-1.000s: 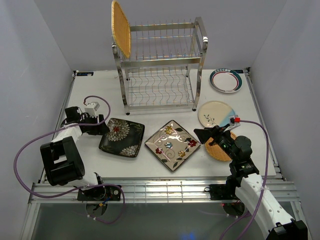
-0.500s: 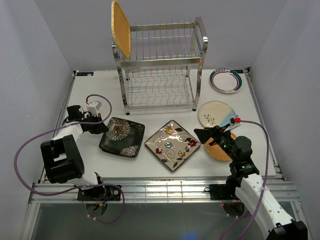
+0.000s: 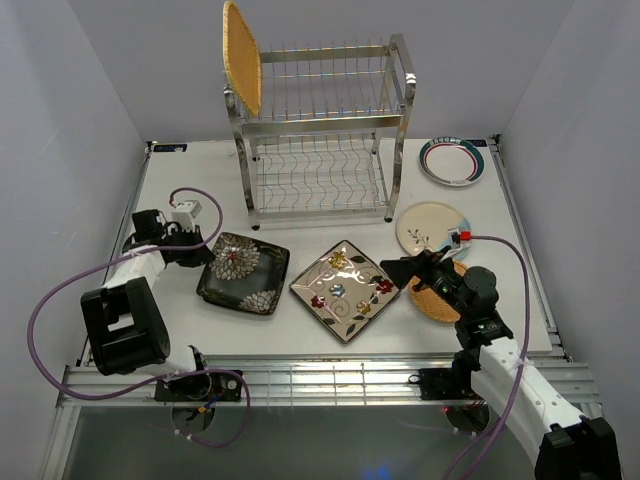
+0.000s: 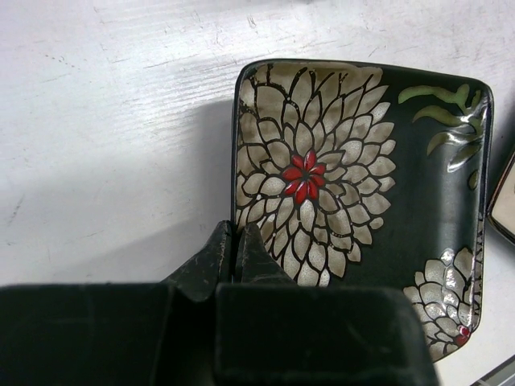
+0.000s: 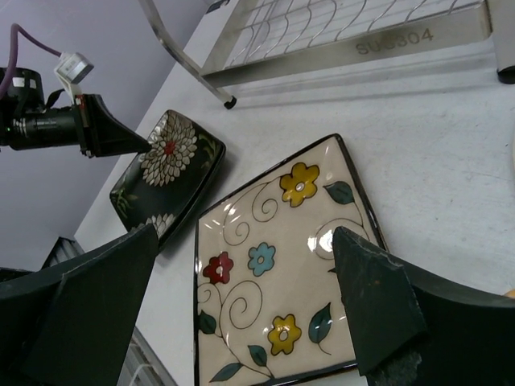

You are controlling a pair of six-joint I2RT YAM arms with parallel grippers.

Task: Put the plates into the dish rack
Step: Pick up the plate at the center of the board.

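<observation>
I am pinching the rim of the black square plate point(image 4: 362, 201) with my left gripper point(image 4: 236, 241), the fingers pressed together on its edge. This plate is lying flat, face up, in front of the dish rack point(image 3: 320, 130) toward its left post, with its sides a little skew to the rack's front. My right gripper point(image 5: 243, 233) is hanging spread wide, holding nothing, above the cream floral plate point(image 5: 306, 241), which is lying in front of the rack.
</observation>
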